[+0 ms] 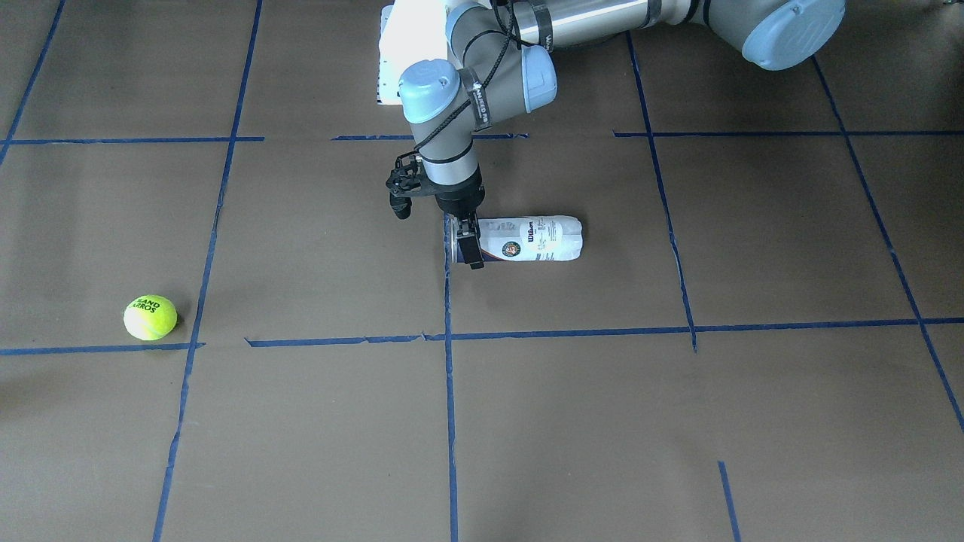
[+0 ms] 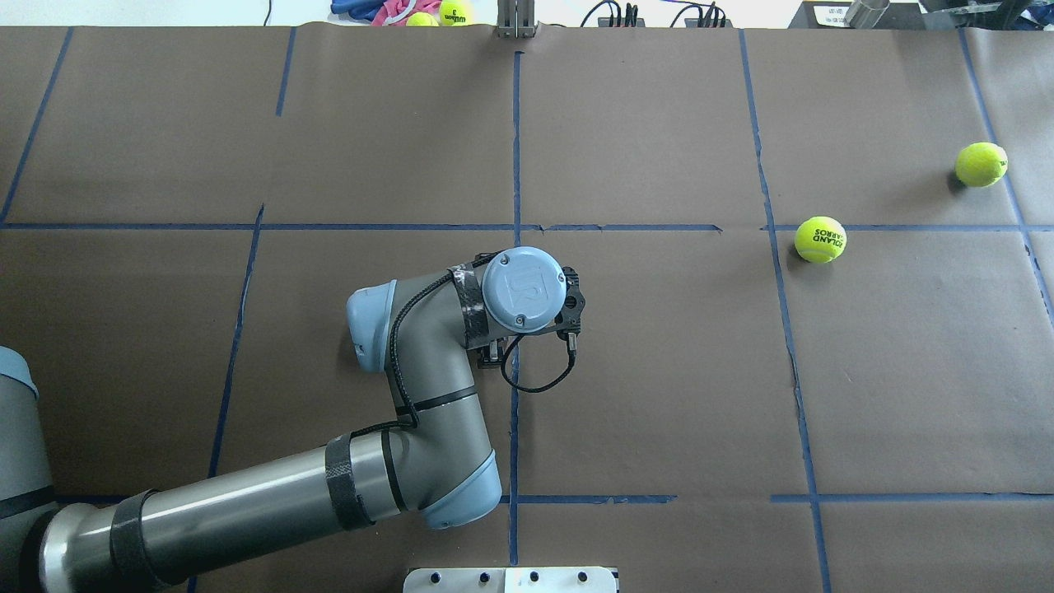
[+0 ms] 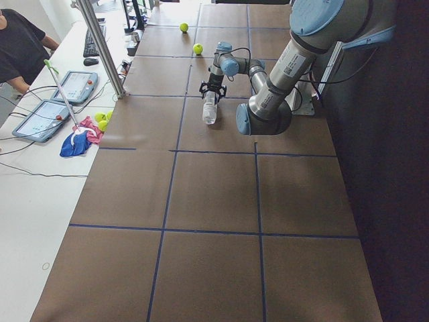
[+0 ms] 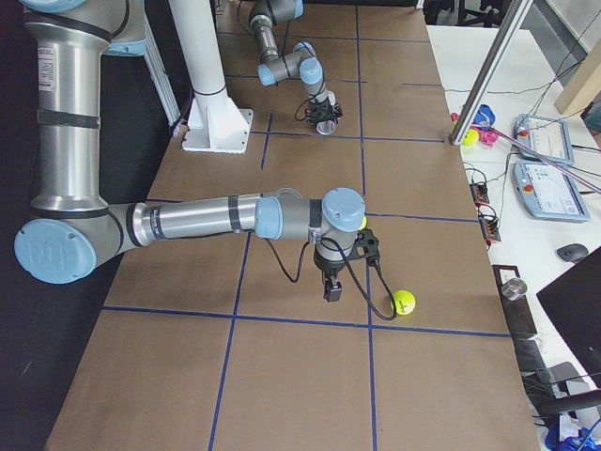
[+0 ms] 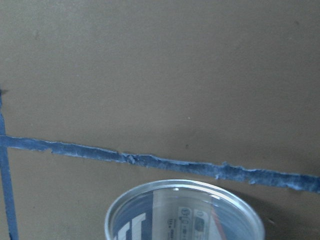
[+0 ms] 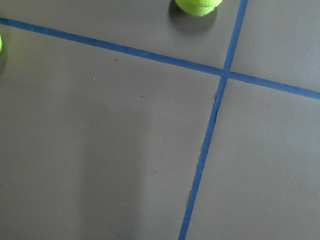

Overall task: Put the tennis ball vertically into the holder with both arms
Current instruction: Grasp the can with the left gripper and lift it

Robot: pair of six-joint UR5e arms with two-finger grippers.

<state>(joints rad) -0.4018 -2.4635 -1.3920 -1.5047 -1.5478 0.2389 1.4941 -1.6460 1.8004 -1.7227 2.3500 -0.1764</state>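
Note:
The holder (image 1: pixel 535 239) is a clear can with a white and navy label, lying on its side mid-table, also seen small and far off (image 3: pixel 210 113). My left gripper (image 1: pixel 467 245) points straight down at its open end, fingers on either side of the can; I cannot tell whether they press it. The left wrist view shows the can's open rim (image 5: pixel 185 210). In the overhead view my left wrist hides the can. One tennis ball (image 2: pixel 819 239) lies right of centre, another (image 2: pixel 980 165) farther right. My right gripper (image 4: pixel 331 289) hangs beside a ball (image 4: pixel 404 301); its state cannot be told.
The white pedestal base (image 2: pixel 510 579) stands at the table's near edge. Blue tape lines grid the brown table cover. Spare balls and a cloth (image 2: pixel 436 12) lie beyond the far edge. A side desk with tablets (image 3: pixel 40 117), a metal pole (image 3: pixel 100 47) and a seated person (image 3: pixel 20 40) are alongside.

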